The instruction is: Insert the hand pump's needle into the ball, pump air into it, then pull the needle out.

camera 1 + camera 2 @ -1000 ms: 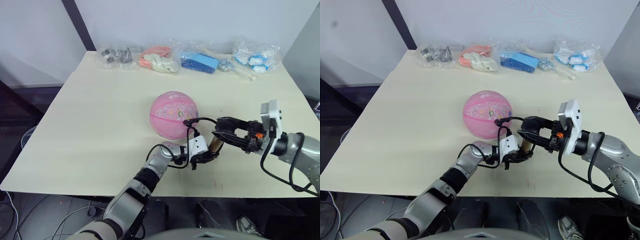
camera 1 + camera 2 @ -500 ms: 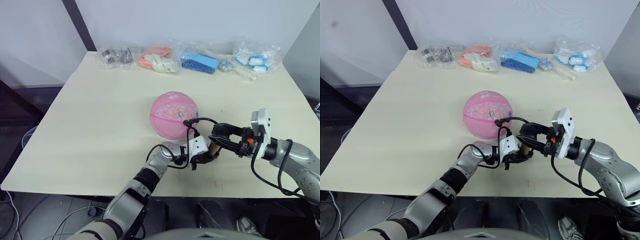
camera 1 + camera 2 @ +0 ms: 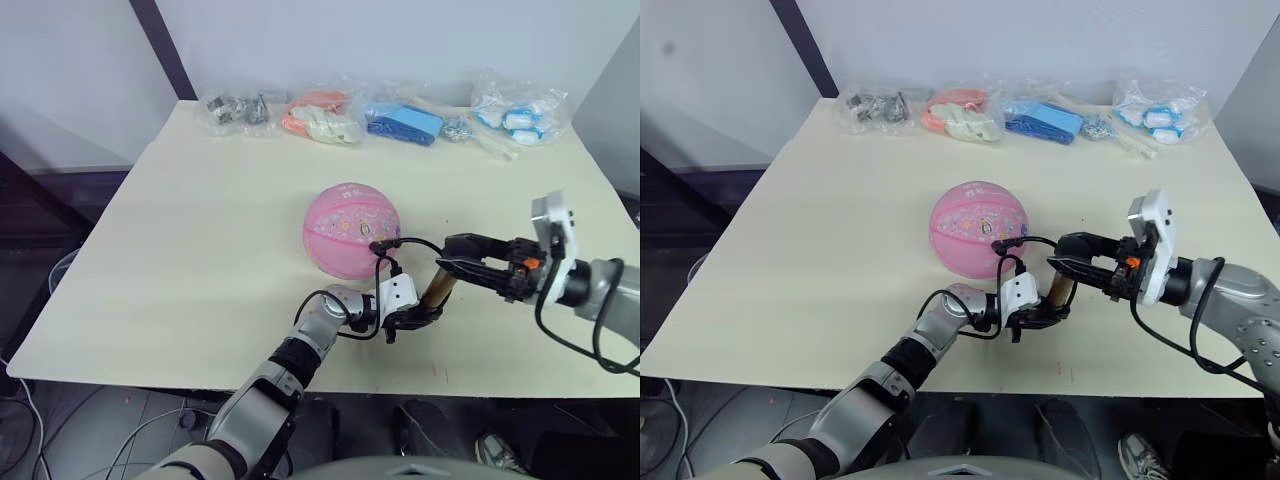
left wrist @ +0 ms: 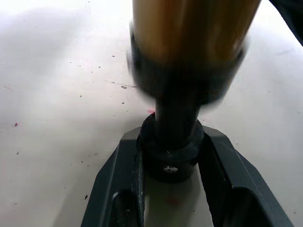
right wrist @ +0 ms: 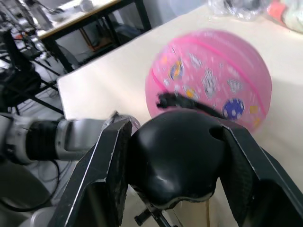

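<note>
The ball (image 3: 351,229) sits mid-table. At its 5 o'clock, the left gripper (image 3: 412,316) clamps the hand pump (image 3: 436,290) by its base; the right gripper (image 3: 462,268) grips its handle, apparently.

Both head views look down over the whole bench (image 3: 200,200) from its near edge. Each wrist view sits very close, the left facing the bench top, the right facing the ball (image 5: 213,80) both head views share.

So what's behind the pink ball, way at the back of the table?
Behind the ball, clear plastic bags of small parts line the table's far edge. What's in them is hard to tell.
</note>
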Robot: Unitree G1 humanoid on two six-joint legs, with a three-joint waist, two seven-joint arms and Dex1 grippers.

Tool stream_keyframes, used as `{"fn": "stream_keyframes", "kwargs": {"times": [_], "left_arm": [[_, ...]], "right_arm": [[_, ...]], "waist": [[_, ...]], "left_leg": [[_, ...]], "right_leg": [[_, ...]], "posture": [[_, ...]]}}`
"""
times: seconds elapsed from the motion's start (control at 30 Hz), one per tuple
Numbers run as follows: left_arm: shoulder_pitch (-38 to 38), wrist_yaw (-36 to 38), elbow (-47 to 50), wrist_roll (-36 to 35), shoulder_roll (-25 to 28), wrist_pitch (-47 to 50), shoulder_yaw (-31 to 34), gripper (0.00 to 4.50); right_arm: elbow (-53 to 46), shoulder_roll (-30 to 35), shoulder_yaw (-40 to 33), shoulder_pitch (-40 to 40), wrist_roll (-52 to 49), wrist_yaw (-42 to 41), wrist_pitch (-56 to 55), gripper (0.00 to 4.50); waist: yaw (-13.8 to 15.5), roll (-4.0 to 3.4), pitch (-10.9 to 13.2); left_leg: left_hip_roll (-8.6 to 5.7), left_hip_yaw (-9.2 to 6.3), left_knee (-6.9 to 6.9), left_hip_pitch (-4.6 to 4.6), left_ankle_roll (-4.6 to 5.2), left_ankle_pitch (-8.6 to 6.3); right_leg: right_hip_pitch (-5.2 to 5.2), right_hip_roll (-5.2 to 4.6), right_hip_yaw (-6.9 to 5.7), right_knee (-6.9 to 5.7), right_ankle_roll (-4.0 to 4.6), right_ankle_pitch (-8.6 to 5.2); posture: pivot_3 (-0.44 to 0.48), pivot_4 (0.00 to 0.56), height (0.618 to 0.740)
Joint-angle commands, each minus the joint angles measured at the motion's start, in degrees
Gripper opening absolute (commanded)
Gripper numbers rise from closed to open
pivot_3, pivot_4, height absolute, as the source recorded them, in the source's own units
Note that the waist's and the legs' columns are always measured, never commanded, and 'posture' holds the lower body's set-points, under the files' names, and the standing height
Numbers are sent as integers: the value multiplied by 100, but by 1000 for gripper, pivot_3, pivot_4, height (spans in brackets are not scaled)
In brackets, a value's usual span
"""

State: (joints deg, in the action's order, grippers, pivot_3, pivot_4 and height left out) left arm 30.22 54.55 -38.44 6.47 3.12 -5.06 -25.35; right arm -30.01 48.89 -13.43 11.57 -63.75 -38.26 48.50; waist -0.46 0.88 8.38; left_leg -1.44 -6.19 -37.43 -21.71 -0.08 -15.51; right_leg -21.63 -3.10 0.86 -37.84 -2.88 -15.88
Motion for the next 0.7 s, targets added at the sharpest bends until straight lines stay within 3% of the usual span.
{"fn": "stream_keyframes", "kwargs": {"times": [0.03,0.4,0.7], "left_arm": [[-264,212,-446,203,118,194,-259,1097],[-218,211,-544,209,87,129,-254,1097],[-214,176,-543,205,63,132,-235,1097]], "right_arm": [[-106,390,-950,506,-546,311,58,2299],[452,1152,-1453,1291,-1611,632,437,2299],[503,1121,-1192,1451,-1397,588,328,2299]], "waist": [[0,-1,5],[14,-3,17],[18,-5,20]], "left_leg": [[-1,0,0,0,0,0],[1,2,-1,-4,1,0],[2,4,-1,-5,1,0]], "right_leg": [[0,0,0,0,0,0],[-3,-2,-1,-1,0,1],[-3,-3,0,0,0,1]], "posture": [[0,150,740],[0,150,740],[0,150,740]]}}
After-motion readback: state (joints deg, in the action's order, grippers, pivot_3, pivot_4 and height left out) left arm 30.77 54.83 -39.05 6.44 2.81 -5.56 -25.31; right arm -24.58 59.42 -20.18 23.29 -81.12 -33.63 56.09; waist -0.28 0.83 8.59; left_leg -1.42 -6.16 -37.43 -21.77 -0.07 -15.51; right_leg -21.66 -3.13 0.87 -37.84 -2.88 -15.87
